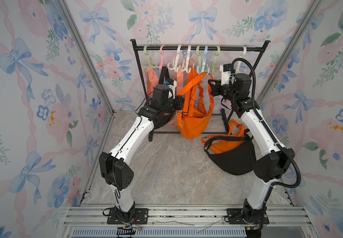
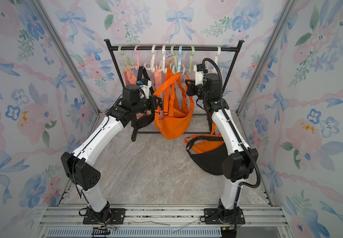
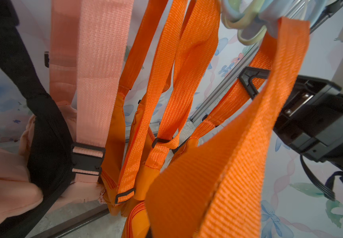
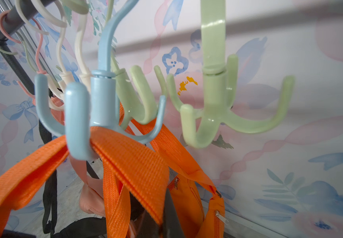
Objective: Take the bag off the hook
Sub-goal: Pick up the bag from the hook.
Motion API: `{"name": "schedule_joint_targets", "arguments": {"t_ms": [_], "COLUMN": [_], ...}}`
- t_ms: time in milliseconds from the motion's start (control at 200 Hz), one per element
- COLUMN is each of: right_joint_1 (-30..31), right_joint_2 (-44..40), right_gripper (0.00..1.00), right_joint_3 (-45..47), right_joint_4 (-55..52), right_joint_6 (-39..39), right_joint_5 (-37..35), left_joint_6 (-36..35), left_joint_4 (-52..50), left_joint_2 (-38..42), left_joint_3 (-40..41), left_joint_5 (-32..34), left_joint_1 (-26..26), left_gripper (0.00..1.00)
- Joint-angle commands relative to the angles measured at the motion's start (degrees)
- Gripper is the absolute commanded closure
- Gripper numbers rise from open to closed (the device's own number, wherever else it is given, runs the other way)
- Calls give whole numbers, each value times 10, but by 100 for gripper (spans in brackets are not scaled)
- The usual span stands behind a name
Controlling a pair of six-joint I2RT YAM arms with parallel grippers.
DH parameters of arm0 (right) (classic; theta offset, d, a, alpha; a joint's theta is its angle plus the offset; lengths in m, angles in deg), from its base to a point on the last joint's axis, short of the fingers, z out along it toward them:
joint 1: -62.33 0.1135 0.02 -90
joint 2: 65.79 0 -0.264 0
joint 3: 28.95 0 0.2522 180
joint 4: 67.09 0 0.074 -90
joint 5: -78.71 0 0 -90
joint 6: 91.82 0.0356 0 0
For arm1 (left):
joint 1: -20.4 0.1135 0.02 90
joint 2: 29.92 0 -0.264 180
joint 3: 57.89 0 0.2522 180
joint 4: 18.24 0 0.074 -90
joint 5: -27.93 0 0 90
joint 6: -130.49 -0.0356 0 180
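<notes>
So the left arm (image 1: 129,140) comes up from its base at 7 o'clock and the right arm (image 1: 257,131) from 5, both elbows kicked outward and forearms leaning in toward 12. The left gripper (image 1: 180,102) points to 3 o'clock, jaws pinched together; the right gripper (image 1: 210,85) faces it toward 9, sitting a bit nearer 12, clamped tight too.

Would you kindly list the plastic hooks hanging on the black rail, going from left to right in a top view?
First green plastic hook, pink hook, first white hook, second white hook, second green hook, light blue hook, third green hook, third white hook.
</notes>
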State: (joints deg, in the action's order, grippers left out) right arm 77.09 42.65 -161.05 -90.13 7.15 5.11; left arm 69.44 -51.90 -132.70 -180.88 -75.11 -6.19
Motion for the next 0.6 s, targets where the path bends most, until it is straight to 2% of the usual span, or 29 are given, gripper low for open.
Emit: {"name": "schedule_joint_targets", "arguments": {"t_ms": [0,300,595], "right_joint_1": [5,10,36], "right_joint_2": [-29,-31,6], "right_gripper": [100,100,100], "right_joint_3": [3,-15,-148], "right_joint_4": [10,8,-43], "right_joint_6": [9,3,-53], "right_joint_5": [-20,-36,-71], "left_joint_6": [-4,-14,-22], "left_joint_4": [3,3,3], "left_joint_2": [28,33,-14], "left_joint_3": [9,5,-89], "left_joint_5": [11,25,1], "left_joint_1": [2,3,-7], "left_gripper": [93,92,91]}}
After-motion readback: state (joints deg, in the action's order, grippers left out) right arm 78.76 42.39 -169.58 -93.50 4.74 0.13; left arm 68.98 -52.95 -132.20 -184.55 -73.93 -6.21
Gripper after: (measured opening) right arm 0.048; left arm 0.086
